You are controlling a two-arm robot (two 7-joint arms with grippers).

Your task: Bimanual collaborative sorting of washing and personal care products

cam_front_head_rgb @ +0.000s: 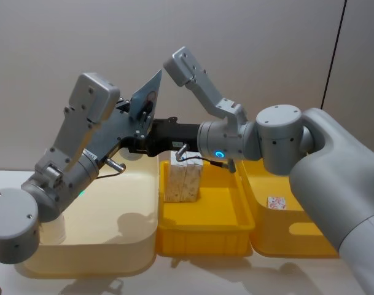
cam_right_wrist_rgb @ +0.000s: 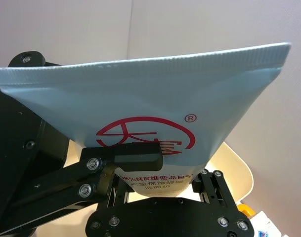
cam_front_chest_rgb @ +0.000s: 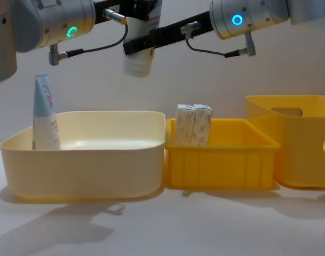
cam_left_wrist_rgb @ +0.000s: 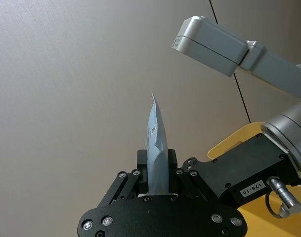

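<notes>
Above cream bin (cam_front_chest_rgb: 82, 154): left gripper (cam_left_wrist_rgb: 157, 170), right gripper (cam_right_wrist_rgb: 155, 168) both pinching light-blue tube (cam_right_wrist_rgb: 140, 103); red logo.

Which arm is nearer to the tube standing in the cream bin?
Left. The left arm reaches over the cream bin beside that tube; the right arm is over the yellow bins, farther off.

Matt plastic tube (cam_right_wrist_rgb: 140, 113) — glossy plastic bins (cam_front_chest_rgb: 82, 154).
</notes>
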